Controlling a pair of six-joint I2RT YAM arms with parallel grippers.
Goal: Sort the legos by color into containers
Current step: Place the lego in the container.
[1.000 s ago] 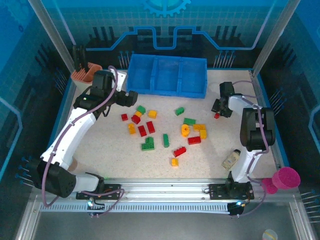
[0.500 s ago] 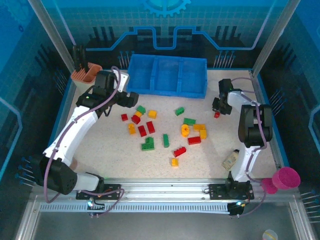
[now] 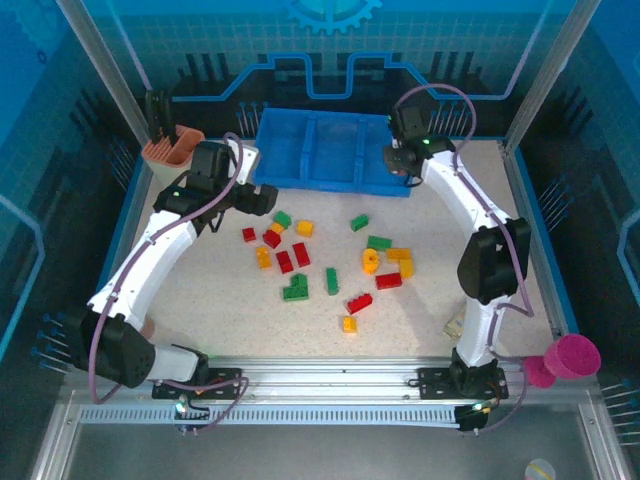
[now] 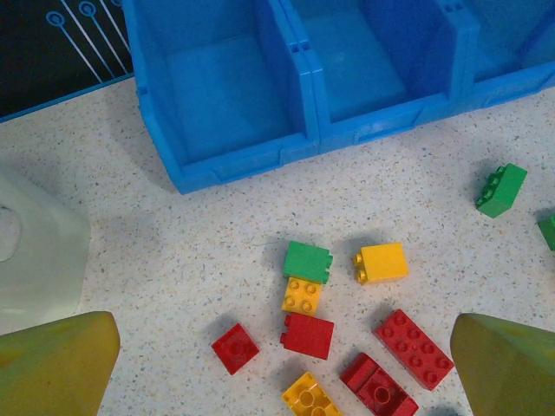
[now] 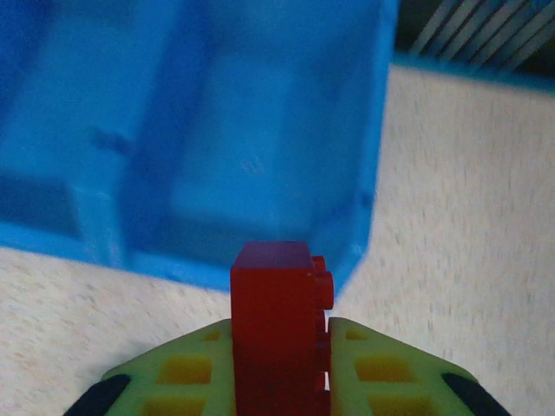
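Observation:
The blue tray with three containers stands at the back of the table. My right gripper hangs at the tray's front right corner, shut on a red lego that stands upright between its fingers; ahead of it lies the right-hand container. My left gripper is open, just in front of the tray's left end. Beneath it lie loose legos: a green one, a yellow one, a red one. More red, green and yellow legos lie scattered mid-table.
A beige holder with an orange top stands at the back left corner. A pink cup sits off the front right. A small beige object lies beside the right arm's base. A raised blue rim borders the table.
My right gripper closed on a red lego at the right side of the table and swung it up and left to the tray's right end. The left arm barely moved.

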